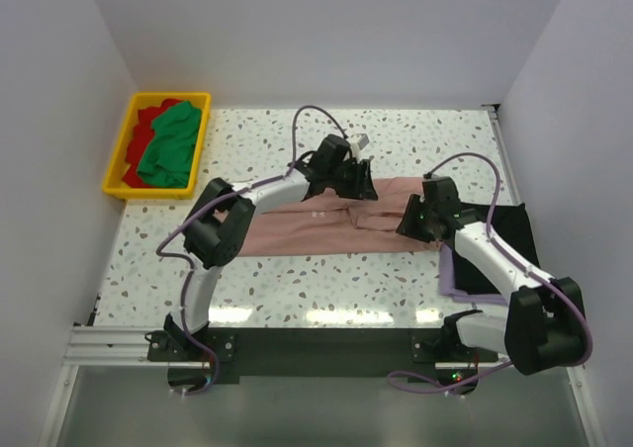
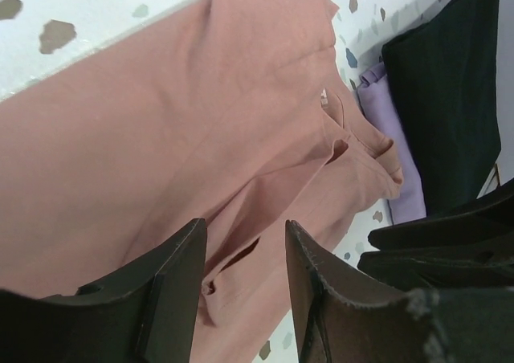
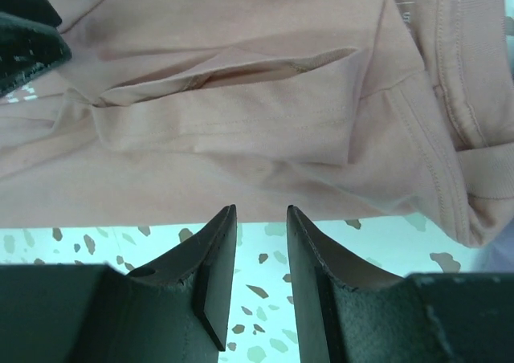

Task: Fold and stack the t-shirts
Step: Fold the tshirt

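Observation:
A dusty-pink t-shirt lies spread across the middle of the speckled table, with a small print on its chest. My left gripper hovers over its far edge. In the left wrist view its jaws stand open above the folded pink cloth, gripping nothing. My right gripper is at the shirt's right end. In the right wrist view its jaws stand slightly apart at the near hem of the pink shirt, with only table showing between them. A black t-shirt lies over a lavender one at the right.
A yellow bin at the back left holds a green t-shirt and a red one. White walls close in the table on the left, back and right. The black shirt and lavender shirt lie just past the pink shirt's end.

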You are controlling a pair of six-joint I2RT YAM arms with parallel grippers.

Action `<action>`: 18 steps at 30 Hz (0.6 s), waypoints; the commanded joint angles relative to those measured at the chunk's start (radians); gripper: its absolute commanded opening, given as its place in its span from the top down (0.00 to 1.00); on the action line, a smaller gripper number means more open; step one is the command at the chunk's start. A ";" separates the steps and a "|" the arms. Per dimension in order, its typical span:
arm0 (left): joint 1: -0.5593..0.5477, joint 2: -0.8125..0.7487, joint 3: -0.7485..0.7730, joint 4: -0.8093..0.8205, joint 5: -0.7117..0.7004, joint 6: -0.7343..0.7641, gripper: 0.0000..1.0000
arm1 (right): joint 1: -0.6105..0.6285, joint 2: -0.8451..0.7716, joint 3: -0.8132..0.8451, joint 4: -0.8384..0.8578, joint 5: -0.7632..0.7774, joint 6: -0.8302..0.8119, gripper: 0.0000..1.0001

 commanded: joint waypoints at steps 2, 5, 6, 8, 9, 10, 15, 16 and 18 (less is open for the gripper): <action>-0.029 0.016 0.042 -0.023 0.023 0.038 0.53 | 0.004 0.022 0.077 -0.027 0.083 -0.011 0.65; -0.040 0.011 0.035 -0.046 0.009 0.048 0.54 | 0.002 0.074 0.135 -0.042 0.160 -0.028 0.65; -0.041 0.004 0.022 -0.055 0.003 0.051 0.55 | 0.002 0.085 0.161 -0.053 0.174 -0.032 0.66; -0.041 -0.004 0.010 -0.057 -0.006 0.052 0.57 | 0.002 0.122 0.180 -0.057 0.220 -0.041 0.66; -0.041 -0.012 -0.002 -0.060 -0.006 0.057 0.58 | 0.002 0.131 0.188 -0.061 0.231 -0.045 0.66; -0.043 -0.015 -0.005 -0.063 -0.015 0.058 0.58 | 0.002 0.150 0.198 -0.064 0.238 -0.048 0.66; -0.049 -0.033 -0.022 -0.101 -0.064 0.083 0.60 | 0.002 0.187 0.211 -0.064 0.294 -0.058 0.66; -0.049 -0.035 -0.024 -0.107 -0.081 0.086 0.60 | 0.002 0.193 0.212 -0.064 0.297 -0.060 0.66; -0.053 -0.039 -0.024 -0.121 -0.098 0.091 0.61 | 0.004 0.213 0.220 -0.061 0.301 -0.061 0.66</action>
